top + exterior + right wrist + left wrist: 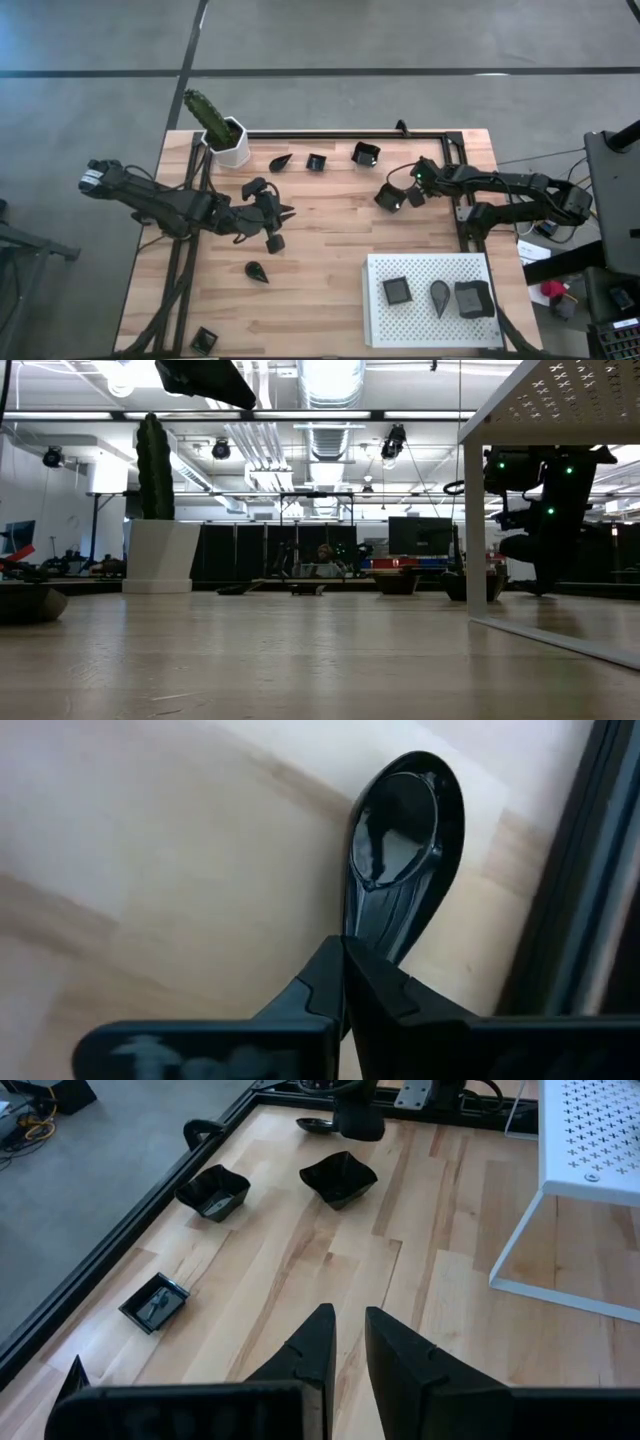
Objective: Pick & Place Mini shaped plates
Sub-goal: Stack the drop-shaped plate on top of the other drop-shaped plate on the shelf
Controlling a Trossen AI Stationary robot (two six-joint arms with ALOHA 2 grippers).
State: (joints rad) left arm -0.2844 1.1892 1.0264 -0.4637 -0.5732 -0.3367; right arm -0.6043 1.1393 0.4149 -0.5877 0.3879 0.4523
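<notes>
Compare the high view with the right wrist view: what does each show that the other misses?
Only the high view shows the white tray carrying three dark plates, the cactus pot, the loose plates across the table and the left gripper at mid-table. Only the right wrist view shows the right gripper shut on the narrow end of a glossy teardrop plate. Both show the wooden table and the black frame rail.

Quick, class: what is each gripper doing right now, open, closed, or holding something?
Left gripper: nearly closed over the table, holding nothing.
Right gripper: closed on the narrow end of a teardrop plate.
</notes>
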